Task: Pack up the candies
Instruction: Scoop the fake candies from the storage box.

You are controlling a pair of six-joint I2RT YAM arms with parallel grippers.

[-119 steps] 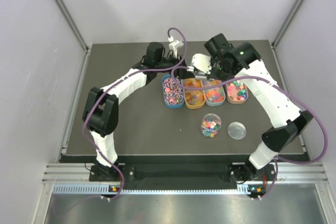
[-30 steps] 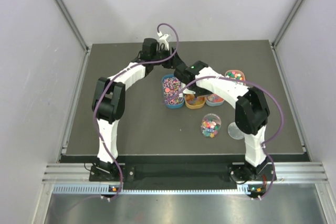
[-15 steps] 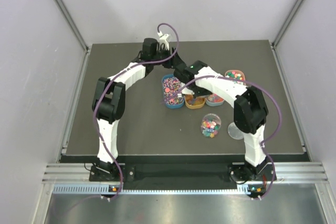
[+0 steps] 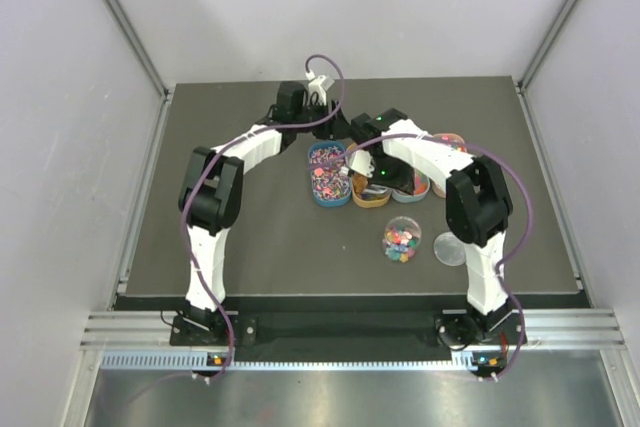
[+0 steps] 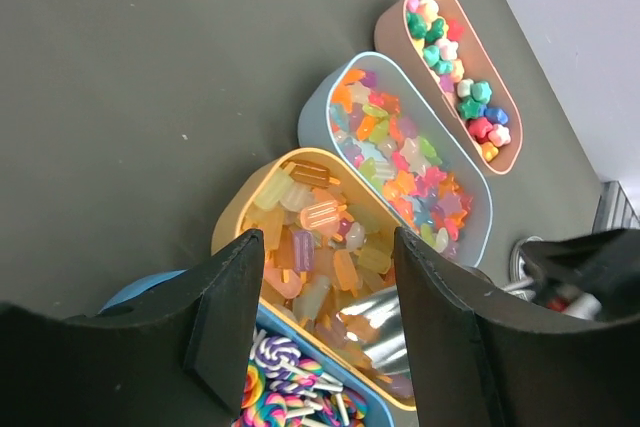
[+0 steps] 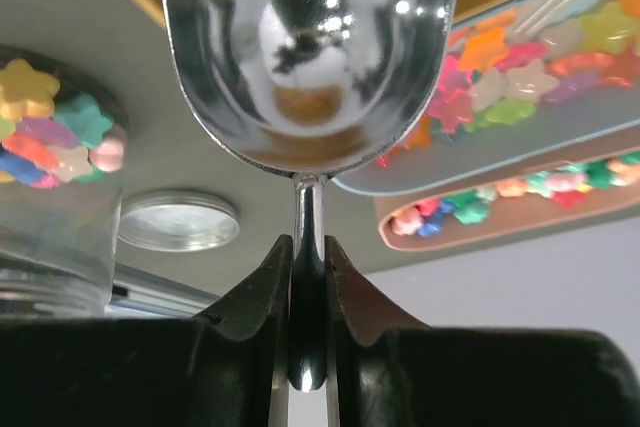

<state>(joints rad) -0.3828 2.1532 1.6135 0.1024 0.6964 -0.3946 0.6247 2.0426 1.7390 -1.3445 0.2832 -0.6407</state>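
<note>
Since four seconds ago the right arm (image 4: pixel 430 152) has been lowered over the yellow tray (image 5: pixel 235 222); the left arm (image 4: pixel 250 142) has been drawn in behind it.

Four oval trays, one scoop (image 6: pixel 310 67), one clear jar (image 4: pixel 402 239) and one lid (image 6: pixel 180 222) are counted on the dark bench (image 4: pixel 250 247).

The candies (image 5: pixel 395 162) are held in all four trays and in the jar. Ice-lolly shapes in orange, yellow and pale pink are seen in the yellow tray; swirled pink, purple and white lollipops in the blue tray (image 5: pixel 140 289) just beside it on the left; translucent rainbow stars in the light-blue tray (image 5: pixel 312 117) touching its right side; opaque green, pink, red and yellow pieces in the pink tray, beyond that one. Pastel stars are seen in the jar, which stands near the yellow tray on the side of the arm bases; the lid lies farther to the right of it.

The right gripper (image 6: pixel 308 257) is clamped on the thin handle of the scoop, whose silver bowl is lowered into the yellow tray; whether candies are in it cannot be told. The left gripper (image 5: pixel 330 242) is held with its jaws apart, nothing between them, just above the back end of the yellow tray.
</note>
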